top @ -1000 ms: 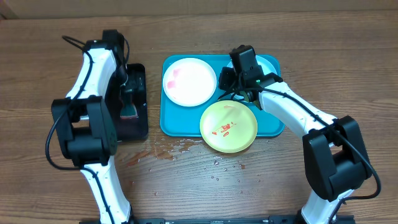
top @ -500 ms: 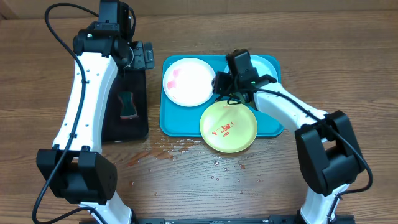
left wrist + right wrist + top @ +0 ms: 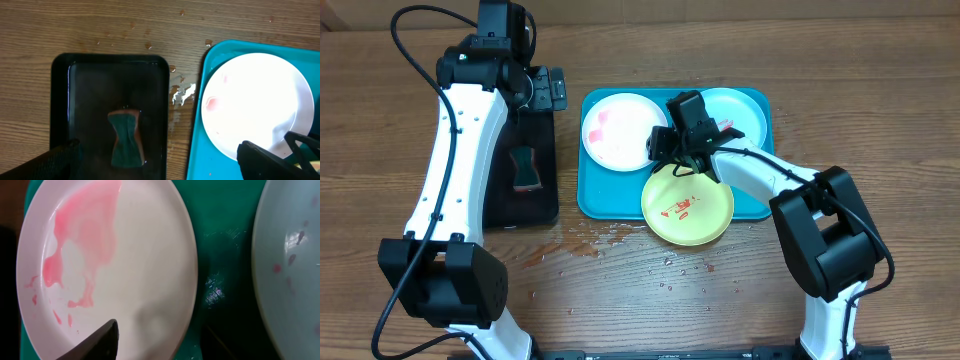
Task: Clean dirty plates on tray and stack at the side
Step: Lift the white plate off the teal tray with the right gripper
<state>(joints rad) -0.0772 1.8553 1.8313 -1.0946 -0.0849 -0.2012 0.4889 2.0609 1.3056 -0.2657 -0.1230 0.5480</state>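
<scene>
Plates, three, on one tray (image 3: 592, 203). White plate (image 3: 623, 131), red-smeared, lies under my right claw (image 3: 661, 147); mint plate (image 3: 741, 110) near its right; yellow-green plate (image 3: 687, 204) just base-side of it, overhanging the rim. One sponge (image 3: 526, 167) base-side of my left claw (image 3: 549, 90), whose fingers are spread wide. Right claw's grip: cannot tell. Since half a second ago right claw slid left over the white plate; left claw unmoved.

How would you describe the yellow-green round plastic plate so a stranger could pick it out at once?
Find the large turquoise rectangular plastic tray in the middle of the wooden table. Of the three small round plates on it, the yellow-green plate lies lowest in the overhead view. Unlike the white plate and the pale mint plate, it overhangs the tray's rim.
</scene>
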